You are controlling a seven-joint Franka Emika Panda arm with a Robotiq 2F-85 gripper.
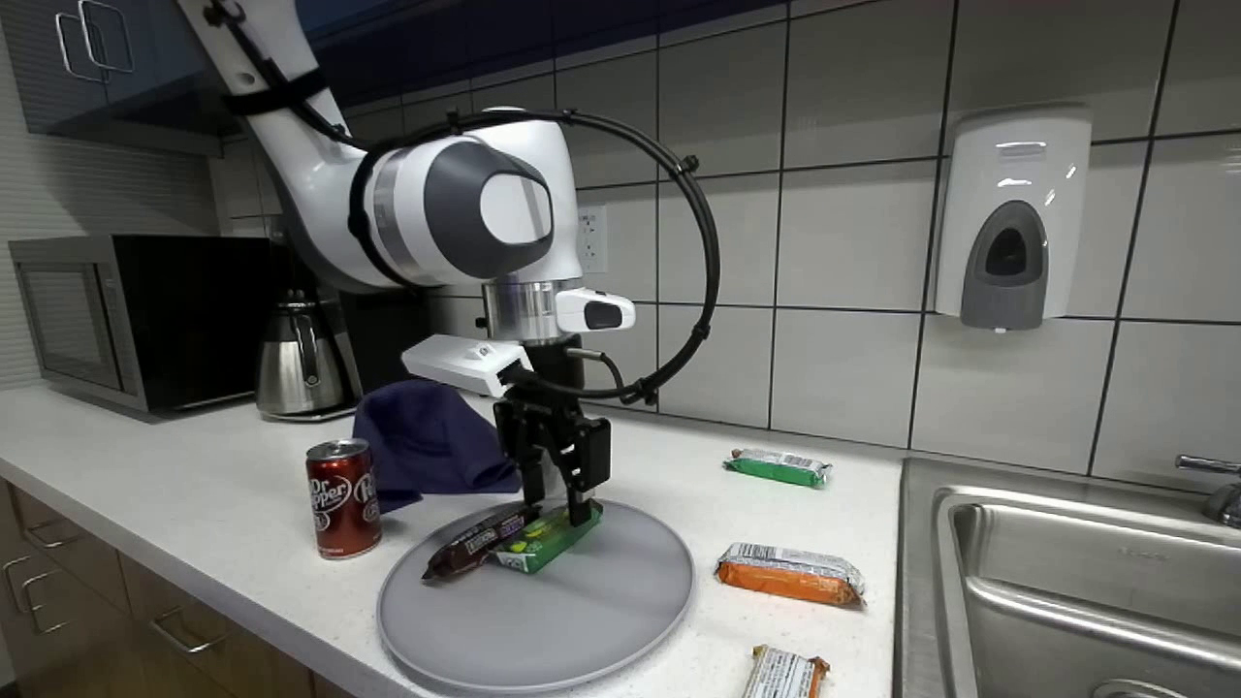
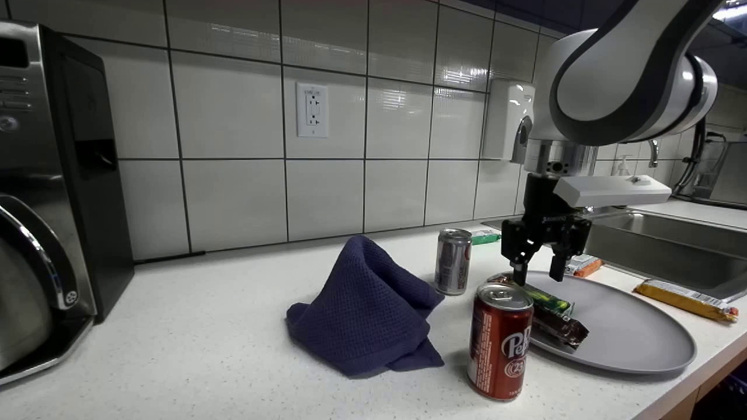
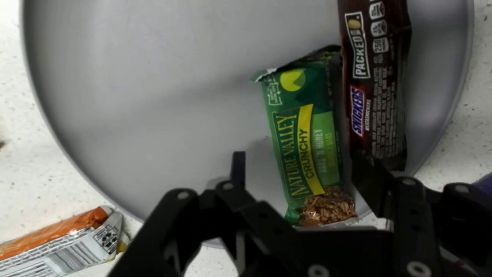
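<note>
Firstly, one black two-fingered robot gripper [image 2: 538, 278], pointed downward over the plate. Fingers [image 3: 238, 169]: apart, one to either side of the green bar, a gap showing along one flank. In the wrist view the opposite fingertip overlaps the brown bar's end; contact there cannot be told.

One flat granola bar in green printed wrapper, lettered "Nature Valley Crunchy" [image 3: 303, 134], face up on the plate, one end at the rim.

One chocolate bar in dark brown wrapper, lettered "Snickers" [image 3: 378, 80], just beside the green bar, on the same plate.

One round matte grey plate [image 1: 601, 630], set on a speckled white counter [image 1: 223, 475].

One red Dr Pepper can [image 1: 344, 504], upright, beside the plate.

One silver can [image 2: 453, 262], upright.

One dark purple woven cloth [image 2: 367, 315], bunched to a peak, near both cans.

Three further wrapped bars toward the sink side: green [image 1: 779, 468], near the tiled wall; orange and silver [image 1: 790, 577]; golden yellow [image 2: 683, 300].

One stainless-steel sink [image 1: 921, 582], inset.
</note>
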